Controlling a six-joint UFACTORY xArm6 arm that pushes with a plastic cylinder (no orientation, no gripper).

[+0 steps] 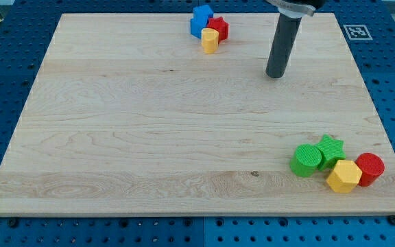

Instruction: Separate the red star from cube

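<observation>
Red plastic star [219, 27] sits at your view's top, touching the blue cube [200, 20] and yellow heart-like block [210, 40], while my tip [275, 75], clawless, rests well to their right.

Robotics lab, blue perforated bench [5, 62], fiducial marker [357, 31], wooden board [149, 123]

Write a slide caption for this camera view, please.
My tip waits right of the red star, blue cube and yellow block cluster.
</observation>
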